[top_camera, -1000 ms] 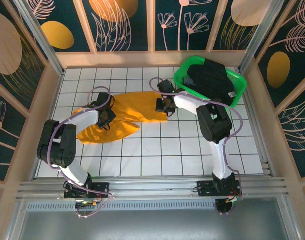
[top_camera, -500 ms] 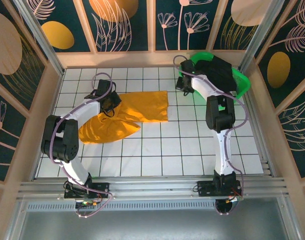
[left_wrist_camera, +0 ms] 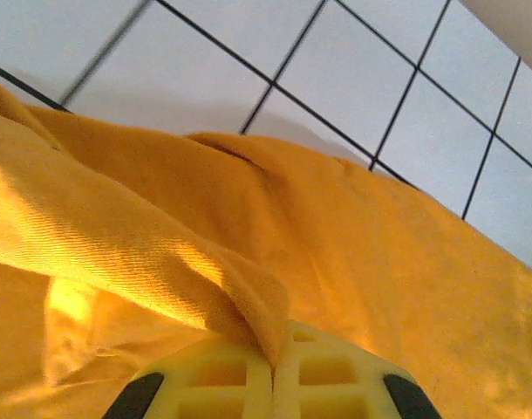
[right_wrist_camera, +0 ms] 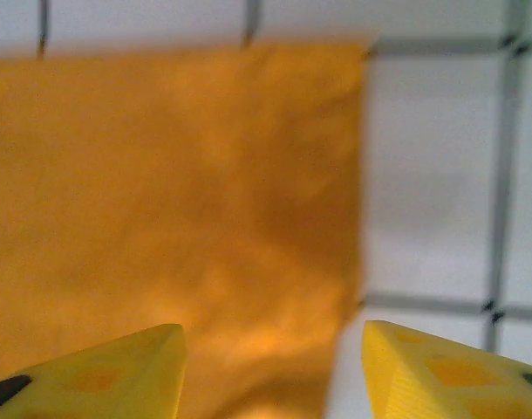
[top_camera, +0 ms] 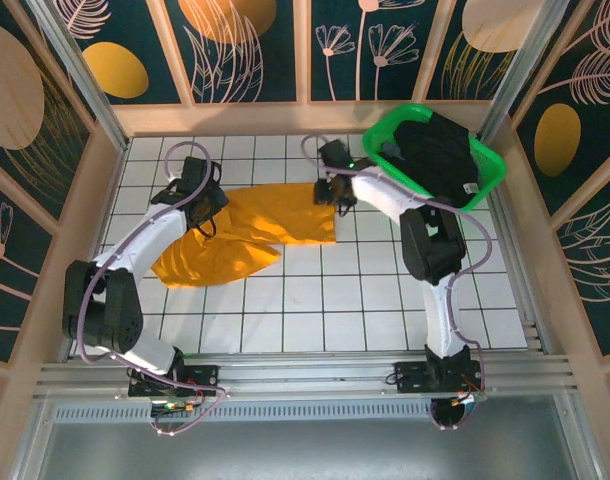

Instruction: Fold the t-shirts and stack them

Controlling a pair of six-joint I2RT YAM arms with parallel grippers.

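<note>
One t-shirt (top_camera: 255,235) lies left of centre on the desk (top_camera: 325,300) — left fingers (left_wrist_camera: 222,384) at its left end, right fingers (right_wrist_camera: 100,375) over its right end. Basket (top_camera: 375,130) sits right rear — second t-shirt (top_camera: 440,155) inside.

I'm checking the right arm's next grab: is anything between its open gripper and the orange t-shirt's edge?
Nothing visible. The right gripper hangs open over the edge of the orange t-shirt, bare cloth and table below.

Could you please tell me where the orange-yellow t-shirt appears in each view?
Top external: orange-yellow t-shirt left of centre on the table.
Left wrist: across the lower frame, a fold pinched in the left gripper.
Right wrist: left and centre, its edge right of middle.
Shared landmark: the table's black grid lines.
</note>
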